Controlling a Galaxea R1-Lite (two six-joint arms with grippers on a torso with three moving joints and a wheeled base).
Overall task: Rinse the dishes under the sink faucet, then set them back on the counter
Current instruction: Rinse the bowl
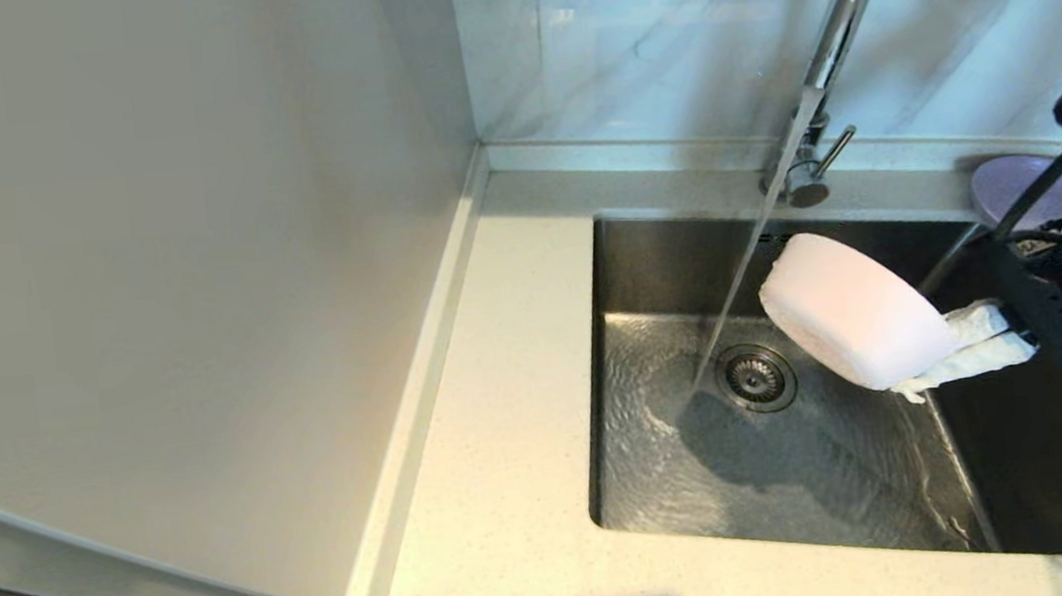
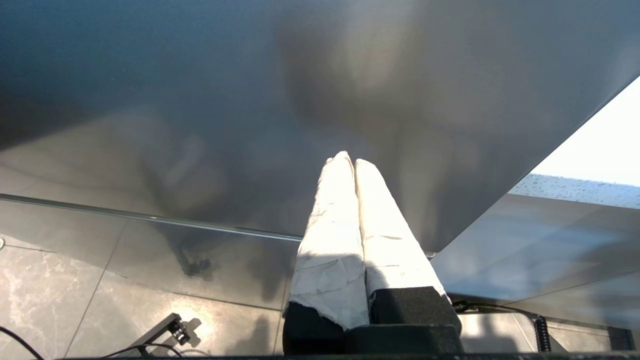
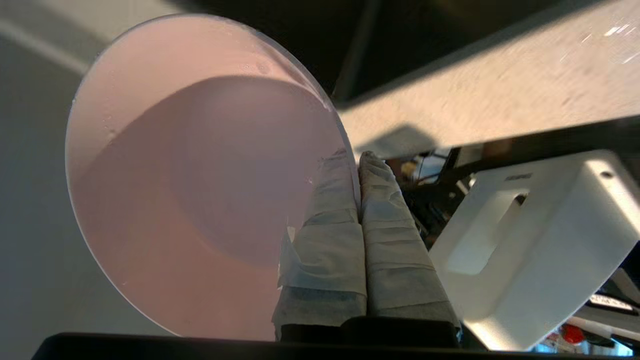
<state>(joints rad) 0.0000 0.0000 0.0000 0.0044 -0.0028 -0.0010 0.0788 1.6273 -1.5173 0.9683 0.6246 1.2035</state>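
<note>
Pale pink and smooth like plastic, the small round bowl-like dish hangs over the square brushed-steel sink at centre right of the head view, and our right claw is clamped on its rim. In the right wrist view the two cloth-wrapped fingers pinch the thin edge of the dish between them, with the hollow side facing the camera. The dish is tipped up on edge, its underside turned toward the lower left of the head view.

What the next move turns on, we judge, is this: the stream from the tall chrome gooseneck faucet slants down to land just left of the round strainer drain, and the dish sits to the right of that stream, near it but not visibly in it. So the water lies to the left of the claw, and the dish's hollow faces away from it. We would need to carry the dish leftward and turn its open face toward the water.

The wide lavender plate rests on the off-white speckled desk at the right edge, behind the arm. Our left claw is parked away from the sink, fingers pressed together and empty.
</note>
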